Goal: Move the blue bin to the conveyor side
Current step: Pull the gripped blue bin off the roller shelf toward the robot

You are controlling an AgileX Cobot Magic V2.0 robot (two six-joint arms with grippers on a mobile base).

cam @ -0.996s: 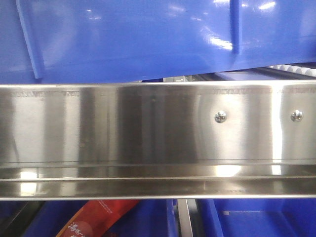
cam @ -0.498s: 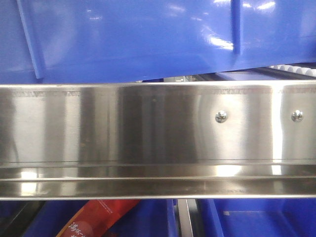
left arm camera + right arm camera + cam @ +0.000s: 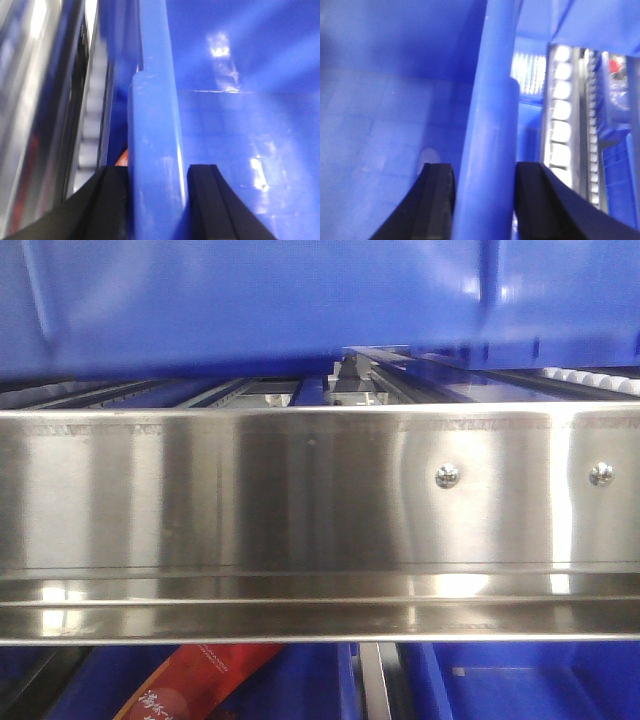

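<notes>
The blue bin (image 3: 250, 300) fills the top of the front view, its underside raised off the rack below. In the left wrist view my left gripper (image 3: 157, 170) is shut on the bin's thick rounded rim (image 3: 155, 125), one black finger (image 3: 112, 200) outside the wall and the other inside. My right gripper (image 3: 484, 167) is shut on the opposite rim (image 3: 490, 125) the same way, with the bin's inner wall to its left. The conveyor is out of view.
A stainless-steel rack rail (image 3: 300, 500) with two screws spans the front view just below the bin. White rollers (image 3: 560, 115) run beside the bin's right side, and more rollers (image 3: 92, 125) on its left. Lower down sits another blue bin (image 3: 530, 680) and a red printed packet (image 3: 190, 680).
The blue bin has risen. Its lower edge now sits higher in the front view, uncovering the rack's inner rails and rollers beneath it.
</notes>
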